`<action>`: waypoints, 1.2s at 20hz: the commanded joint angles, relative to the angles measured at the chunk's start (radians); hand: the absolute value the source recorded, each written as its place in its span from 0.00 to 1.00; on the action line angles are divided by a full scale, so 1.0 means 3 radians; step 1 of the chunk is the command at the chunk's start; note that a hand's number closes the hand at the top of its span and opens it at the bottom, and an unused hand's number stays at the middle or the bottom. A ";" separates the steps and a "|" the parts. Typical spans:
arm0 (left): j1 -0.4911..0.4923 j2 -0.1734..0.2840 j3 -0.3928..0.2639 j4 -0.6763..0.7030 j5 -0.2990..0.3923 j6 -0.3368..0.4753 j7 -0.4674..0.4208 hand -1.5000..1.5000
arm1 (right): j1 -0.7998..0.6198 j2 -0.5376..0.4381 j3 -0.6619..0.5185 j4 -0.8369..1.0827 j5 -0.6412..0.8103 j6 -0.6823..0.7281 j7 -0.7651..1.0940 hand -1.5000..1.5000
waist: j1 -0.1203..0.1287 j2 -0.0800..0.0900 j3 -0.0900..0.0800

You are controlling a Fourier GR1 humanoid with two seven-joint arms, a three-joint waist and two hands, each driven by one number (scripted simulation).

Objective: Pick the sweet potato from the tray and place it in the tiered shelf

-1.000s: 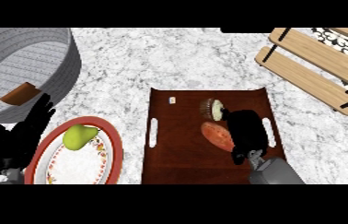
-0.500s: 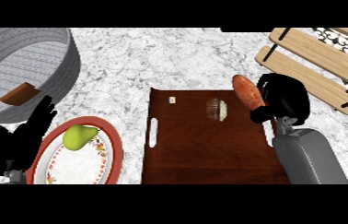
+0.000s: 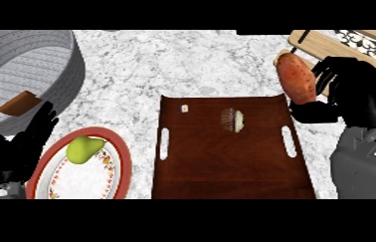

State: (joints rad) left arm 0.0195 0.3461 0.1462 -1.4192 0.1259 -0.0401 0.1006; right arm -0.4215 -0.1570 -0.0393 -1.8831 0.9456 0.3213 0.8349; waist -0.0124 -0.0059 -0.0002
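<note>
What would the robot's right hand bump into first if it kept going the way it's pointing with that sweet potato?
Probably the wooden tiered shelf at the upper right. The right hand, curled round the sweet potato, points up toward it, with nothing visible between, though height is hard to judge from above.

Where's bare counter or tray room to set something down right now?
Free: marble counter between the grey basket and wooden shelf; most of the brown tray below the small cupcake. Crowded: the right, where the right robot hand holds the sweet potato; the lower left, with plate, pear and left robot hand.
</note>
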 commanded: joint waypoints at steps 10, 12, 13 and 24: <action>-0.0034 -0.0088 0.0067 0.0116 -0.0035 -0.0049 -0.0093 0.50 | -0.0926 -0.0271 -0.0712 -0.1054 -0.0602 0.0765 0.0953 1.00 | 0.0032 0.0008 -0.0002; -0.0225 -0.0101 0.0009 0.0204 -0.0110 0.0014 0.0035 0.50 | -0.1192 -0.0454 -0.0763 -0.0895 -0.0523 0.0765 0.0961 1.00 | 0.0019 0.0011 -0.0004; 0.0012 0.0000 0.0096 0.0079 -0.0018 -0.0160 -0.0087 0.50 | -0.1107 -0.0489 -0.0769 -0.0918 -0.0482 0.0747 0.0927 1.00 | 0.0041 0.0008 -0.0003; -0.0059 -0.0154 -0.0029 -0.0059 -0.0155 -0.0016 0.0051 0.50 | -0.1658 -0.1116 -0.0778 0.0207 -0.0125 0.0840 0.0577 1.00 | 0.0079 0.0023 -0.0003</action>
State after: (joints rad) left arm 0.0063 0.3149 0.1519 -1.4274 0.0925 -0.0504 0.1126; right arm -0.8596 -0.4576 -0.3060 -1.9397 0.8614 0.5543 0.9455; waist 0.0028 -0.0020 -0.0014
